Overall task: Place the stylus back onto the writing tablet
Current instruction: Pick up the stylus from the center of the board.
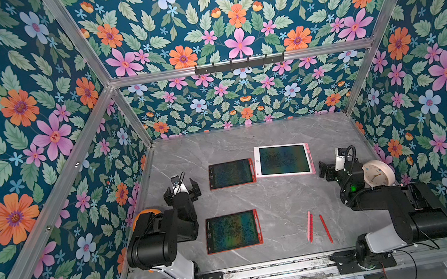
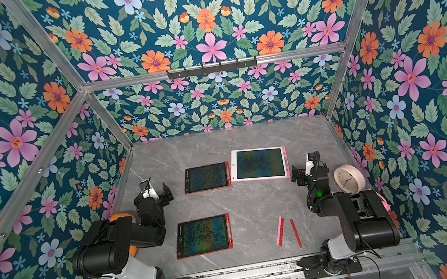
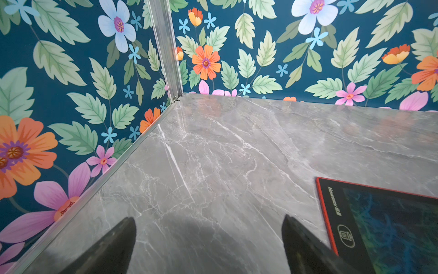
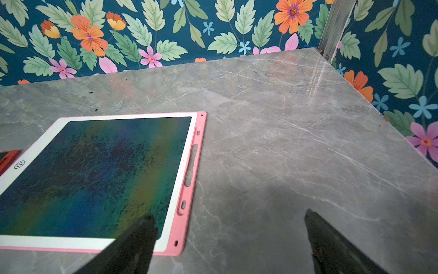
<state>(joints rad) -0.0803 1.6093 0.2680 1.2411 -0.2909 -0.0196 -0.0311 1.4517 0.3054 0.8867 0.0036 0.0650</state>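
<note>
Both claws stand wide open and hold nothing. In the wrist views, only the marble table (image 1: 270,196) shows between the fingers of the left claw (image 3: 209,225), and the table and the pink tablet's edge between those of the right claw (image 4: 230,220).

Three styluses lie on the table behind the right claw, back toward its arm's base and a little to the left-claw side, well apart from it. All are thin, straight sticks lying nearly parallel. The pink stylus (image 1: 309,226) has a red stylus (image 1: 311,228) close against it, touching or nearly so. The second red stylus (image 1: 326,228) lies near them but apart, on the side nearer the right arm.

The pink tablet (image 1: 283,160) is just beside the right claw on its inner side. It has a white frame, a pink side rail with a slot (image 4: 192,163), and a dark screen with rainbow streaks. One finger (image 4: 139,237) shows over its corner. The far red tablet (image 1: 231,173) lies just beside the left claw, on its inner side. The near red tablet (image 1: 232,231) lies behind that claw, beside the left arm.
</note>
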